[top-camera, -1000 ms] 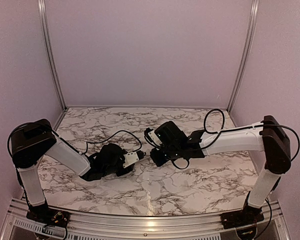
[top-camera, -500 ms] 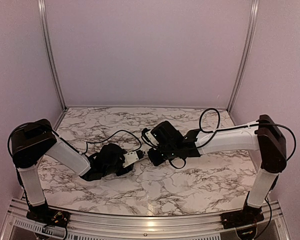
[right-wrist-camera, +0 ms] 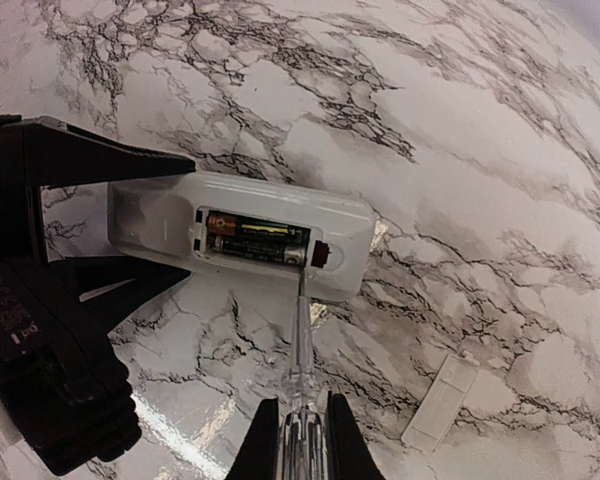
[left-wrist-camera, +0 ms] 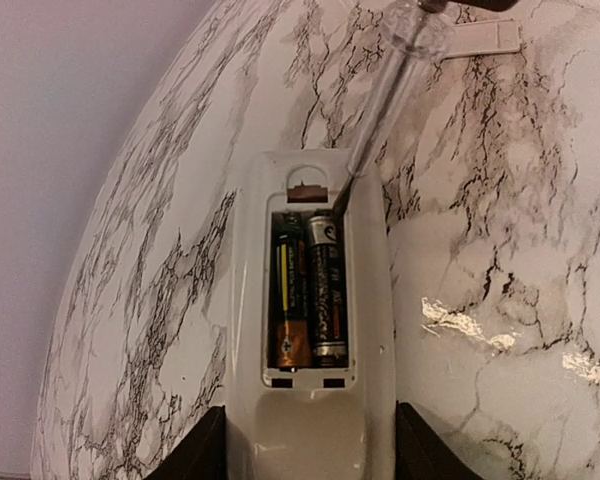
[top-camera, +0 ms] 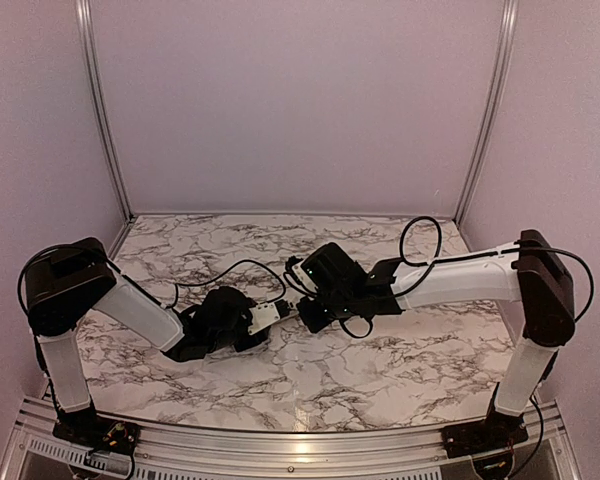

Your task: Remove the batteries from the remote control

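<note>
White marble-patterned tabletop [top-camera: 400,360], two-arm rig.

Change, top view: over the last second the right arm shifted slightly left near mid-frame. Over the last half second it barely moved. Judgement: the approach was finished and the prying step was about to begin. Both cells were still seated, so nothing had been unloaded.

Left of centre, top view: the left gripper [top-camera: 252,320] lay low over the table. In the left wrist view its fingers [left-wrist-camera: 195,455] were pressed against both long edges of the remote control [left-wrist-camera: 310,420], clamping it back side up with the compartment exposed.

Centre: the batteries [left-wrist-camera: 325,295] lay side by side in the dark recess, touching. One showed a yellow-orange label, the other a dark one.

Right: the right gripper [right-wrist-camera: 300,435] pinched a clear-handled screwdriver [right-wrist-camera: 298,390] by its handle. The shaft pointed up-frame, with its tip at the compartment's end beside the nearer cell. I could not tell whether the tip touched the cell.

Lower right of the right wrist view: the white battery cover [right-wrist-camera: 440,402] lay flat on the marble, well apart from the remote.
</note>
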{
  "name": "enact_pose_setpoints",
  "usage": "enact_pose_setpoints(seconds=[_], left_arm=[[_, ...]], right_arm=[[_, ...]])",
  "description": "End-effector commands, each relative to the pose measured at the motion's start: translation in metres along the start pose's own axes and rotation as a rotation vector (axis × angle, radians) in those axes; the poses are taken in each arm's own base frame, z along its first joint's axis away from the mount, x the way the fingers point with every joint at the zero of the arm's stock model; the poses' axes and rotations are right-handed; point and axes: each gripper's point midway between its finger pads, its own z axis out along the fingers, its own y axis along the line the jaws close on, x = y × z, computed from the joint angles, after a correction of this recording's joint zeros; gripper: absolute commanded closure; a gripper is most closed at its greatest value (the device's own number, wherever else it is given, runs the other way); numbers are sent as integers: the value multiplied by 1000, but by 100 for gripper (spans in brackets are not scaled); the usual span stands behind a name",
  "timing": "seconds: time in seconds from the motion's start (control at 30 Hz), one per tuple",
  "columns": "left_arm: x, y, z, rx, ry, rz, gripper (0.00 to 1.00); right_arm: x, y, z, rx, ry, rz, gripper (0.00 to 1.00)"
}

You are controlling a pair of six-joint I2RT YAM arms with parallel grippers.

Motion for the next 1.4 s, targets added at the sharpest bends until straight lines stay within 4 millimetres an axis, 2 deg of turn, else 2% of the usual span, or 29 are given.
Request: enact_pose_setpoints(seconds=[0.0,0.23,0.53,0.73,1.1,1.37], left_arm=[[-12,-5,3,13,-32,6,100],[-14,-5,2,24,-34,1,100],[-17,-9,2,53,-43,-12,100],[-19,-13,1,68,-64,-12,100],[-25,-18,-2,96,-116,-19,100],[-27,-21,-1,128,-142,-43,100]], right_arm=[[-13,-13,-11,64,-31,19,100],[-17,-6,-4,51,-45,27,100],[-11,6,17,55,-25,30,100],[-15,11,12,-18,-51,29,100],[-1,-27,3,-174,-67,210,100],[10,-29,4,-311,-96,258,100]])
